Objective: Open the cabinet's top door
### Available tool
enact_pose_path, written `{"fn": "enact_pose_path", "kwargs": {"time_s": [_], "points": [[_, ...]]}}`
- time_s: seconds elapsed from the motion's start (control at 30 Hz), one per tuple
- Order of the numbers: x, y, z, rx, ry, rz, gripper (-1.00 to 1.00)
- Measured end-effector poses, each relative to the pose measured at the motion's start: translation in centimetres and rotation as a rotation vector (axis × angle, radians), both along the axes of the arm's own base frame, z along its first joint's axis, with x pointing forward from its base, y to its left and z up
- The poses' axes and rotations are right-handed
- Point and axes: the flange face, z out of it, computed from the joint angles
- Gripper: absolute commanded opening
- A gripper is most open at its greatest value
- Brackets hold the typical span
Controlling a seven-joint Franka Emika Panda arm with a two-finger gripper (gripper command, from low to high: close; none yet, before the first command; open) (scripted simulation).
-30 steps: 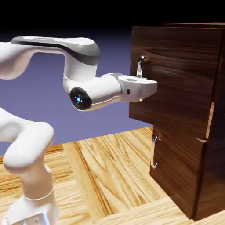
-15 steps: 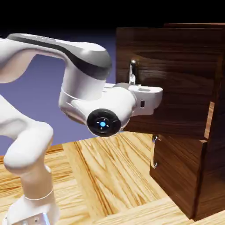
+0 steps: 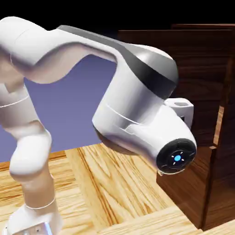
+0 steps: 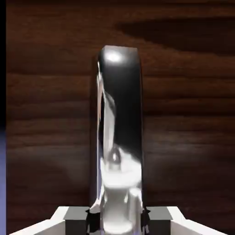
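Note:
The hand view is filled by the dark walnut top door (image 4: 193, 92), with its silver bar handle (image 4: 120, 128) running upright through the middle. My gripper (image 4: 117, 219) is shut on the handle's lower end, one grey fingertip (image 4: 76, 215) pressed to each side. In the exterior view the top door (image 3: 202, 55) stands swung out from the cabinet (image 3: 225, 151), its free edge toward the exterior view's left. The bulky white forearm (image 3: 137, 105) hides the handle and the fingers there. Only the back of the hand (image 3: 181, 106) shows against the door.
The lower front panel (image 3: 183, 193) sits shut below the swung-out door, its handle hidden behind the wrist joint (image 3: 176, 158). The light wooden table (image 3: 119, 193) spreads under the arm. The arm's lower links (image 3: 32, 165) rise at the exterior view's left.
The top door has swung farther out toward the exterior view's left. The arm has pulled back and turned with it, and its forearm now covers the handle. The grip stays shut.

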Motion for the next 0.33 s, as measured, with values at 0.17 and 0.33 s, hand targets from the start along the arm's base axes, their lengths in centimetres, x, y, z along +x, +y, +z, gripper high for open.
{"fn": "enact_pose_path", "kwargs": {"time_s": [0.17,0.33], "points": [[0.8,-2.4,0.0,0.000,0.000,0.089,-1.00],[1.9,-4.8,0.0,0.000,0.000,0.183,1.00]]}}
